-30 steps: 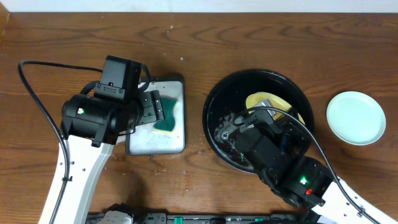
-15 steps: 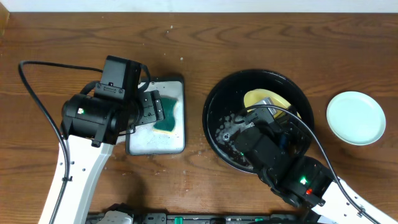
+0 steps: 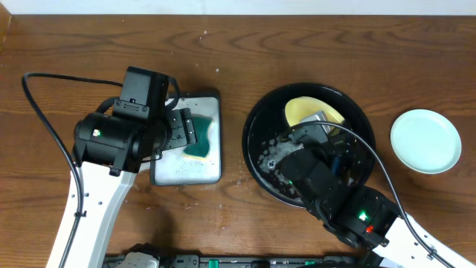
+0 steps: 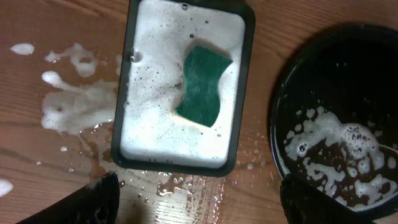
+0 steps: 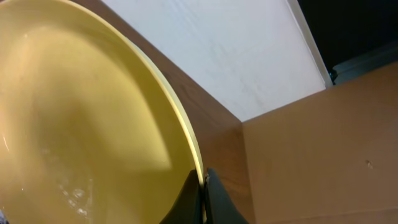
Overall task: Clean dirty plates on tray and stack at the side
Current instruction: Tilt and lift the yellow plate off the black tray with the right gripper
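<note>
The yellow plate (image 3: 306, 110) is tilted up over the far part of the black tray (image 3: 255, 125). My right gripper (image 3: 325, 125) is shut on its rim. The right wrist view shows the fingertips (image 5: 203, 186) pinching the yellow plate's (image 5: 81, 124) edge, its face wet. One mint-green plate (image 3: 425, 140) lies on the table right of the tray. The other mint plate is out of view. My left gripper (image 4: 199, 202) is open and empty, above the sponge dish (image 4: 124, 106). The tray (image 4: 348, 74) holds foam.
A green sponge (image 4: 202, 93) lies in the foamy white dish (image 3: 178, 167), left of the tray. Foam puddles (image 4: 78, 106) and water wet the wood left of and in front of the dish. The right arm covers the tray's near half.
The right gripper has raised the yellow plate and shifted it towards the far left of the tray, tilting it more. The left arm has not moved.
</note>
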You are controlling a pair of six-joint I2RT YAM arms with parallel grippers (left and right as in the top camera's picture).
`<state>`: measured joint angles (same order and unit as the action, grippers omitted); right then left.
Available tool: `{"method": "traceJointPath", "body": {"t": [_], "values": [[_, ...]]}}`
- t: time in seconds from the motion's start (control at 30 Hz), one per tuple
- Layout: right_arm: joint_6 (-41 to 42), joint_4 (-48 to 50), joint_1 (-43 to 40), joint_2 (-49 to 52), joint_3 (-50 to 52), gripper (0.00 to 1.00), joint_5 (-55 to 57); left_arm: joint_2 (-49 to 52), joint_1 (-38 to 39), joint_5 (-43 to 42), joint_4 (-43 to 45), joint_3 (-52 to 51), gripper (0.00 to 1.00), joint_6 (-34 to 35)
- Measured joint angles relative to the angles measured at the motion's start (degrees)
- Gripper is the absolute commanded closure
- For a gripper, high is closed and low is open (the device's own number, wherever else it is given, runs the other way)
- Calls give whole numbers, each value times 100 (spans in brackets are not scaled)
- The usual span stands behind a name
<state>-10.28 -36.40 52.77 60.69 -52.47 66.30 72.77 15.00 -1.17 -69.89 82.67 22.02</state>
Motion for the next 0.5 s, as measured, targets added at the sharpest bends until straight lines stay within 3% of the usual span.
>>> {"method": "traceJointPath", "body": {"t": [0.5], "values": [[-223,422,0,0,0,99,184,0,0,0,0,0,17,0]]}}
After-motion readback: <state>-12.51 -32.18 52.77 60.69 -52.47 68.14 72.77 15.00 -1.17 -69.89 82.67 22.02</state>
